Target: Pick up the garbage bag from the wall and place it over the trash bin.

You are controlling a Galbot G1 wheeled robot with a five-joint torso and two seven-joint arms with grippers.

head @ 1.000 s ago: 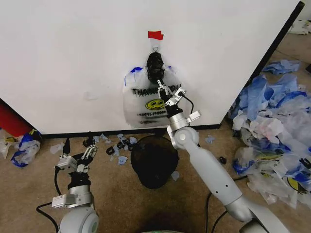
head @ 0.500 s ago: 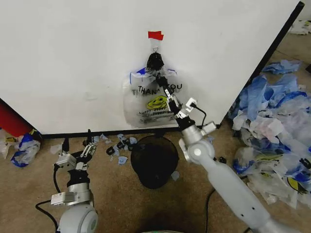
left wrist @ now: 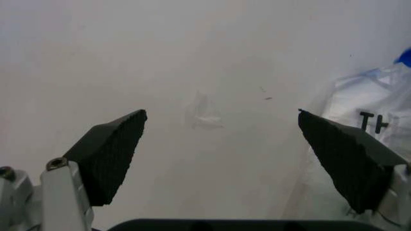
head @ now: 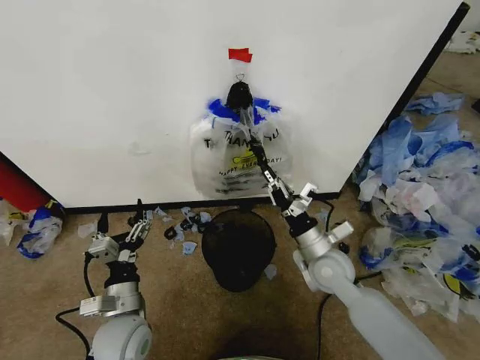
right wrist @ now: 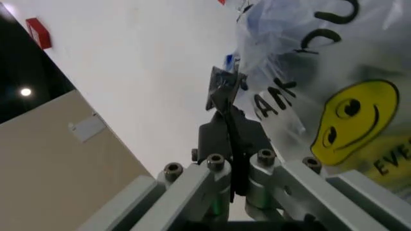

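- Thin see-through plastic is what I'm dealing with: in the head view the garbage bag point(head: 234, 154) hangs flat on the wall point(head: 112, 90), gathered at a dark knot just under the red tape piece point(head: 240, 54), at about 12 o'clock from the trash bin point(head: 238, 247) on the floor.
- The right gripper point(head: 268, 178) sits over the bag's lower right, at 5 o'clock from the knot; its fingers look pressed together.
- The left gripper point(head: 118, 236) is parked low at 9 o'clock from the bin, near the blue-and-white scraps point(head: 184, 225).
- In the left wrist view, the left gripper's fingers point(left wrist: 112, 154) are spread wide with nothing between them, facing bare wall, the bag's edge off to one side.
- In the right wrist view, the right gripper's fingers point(right wrist: 228, 132) are closed together on a fold of the bag beside the "THANK YOU" lettering, the yellow smiley face point(right wrist: 353, 118) close by.
- My worry is that the pinch looks like a slim fold of slick film; a hard pull against the knot could tear it or let it slide out, and a loose bag would probably land beside the bin.
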